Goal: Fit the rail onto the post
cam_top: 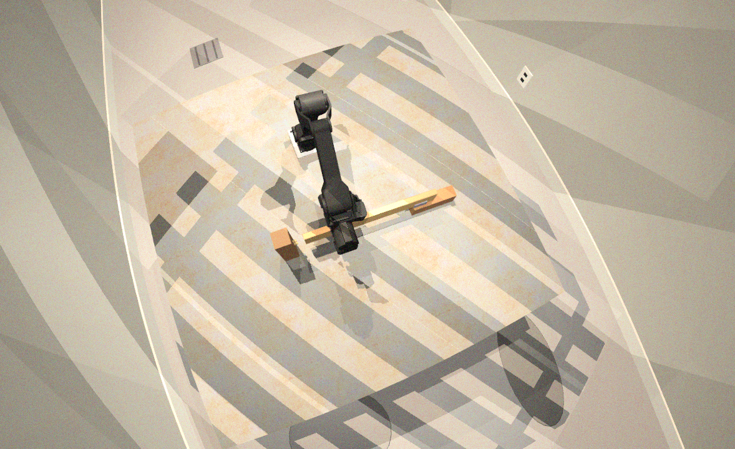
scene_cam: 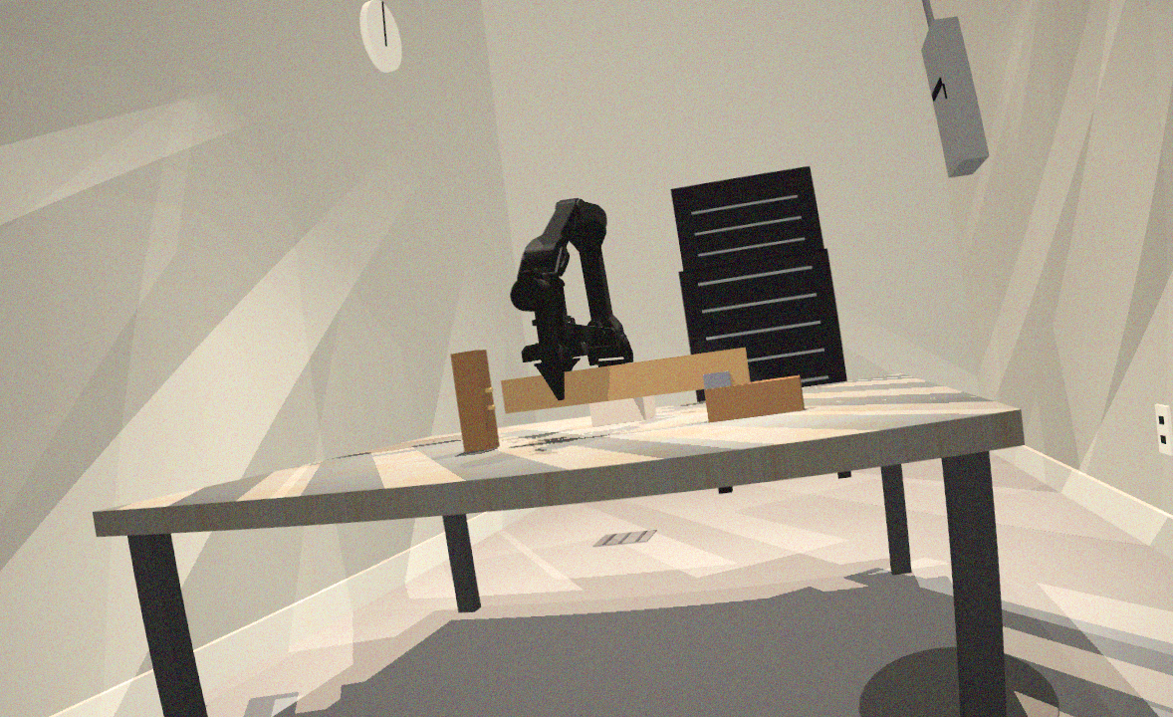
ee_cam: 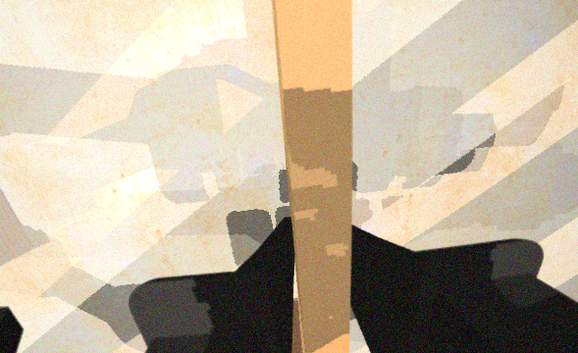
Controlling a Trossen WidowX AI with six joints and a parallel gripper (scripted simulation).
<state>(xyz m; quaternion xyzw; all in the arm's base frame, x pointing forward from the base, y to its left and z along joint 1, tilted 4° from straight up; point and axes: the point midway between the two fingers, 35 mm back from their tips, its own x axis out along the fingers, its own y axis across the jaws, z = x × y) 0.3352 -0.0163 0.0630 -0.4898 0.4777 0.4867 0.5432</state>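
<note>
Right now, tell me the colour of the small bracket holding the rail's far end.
Pale grey bracket, clearest in the exterior view.

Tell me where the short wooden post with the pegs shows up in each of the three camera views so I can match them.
Top: the post sits left of centre, just off the rail's near end.
Exterior: the post stands upright left of centre, pegs facing the rail's end, a gap between them.
Wrist: not in view.
Shared landmark: the rail, gripped by the gripper, appears in all three.
</note>
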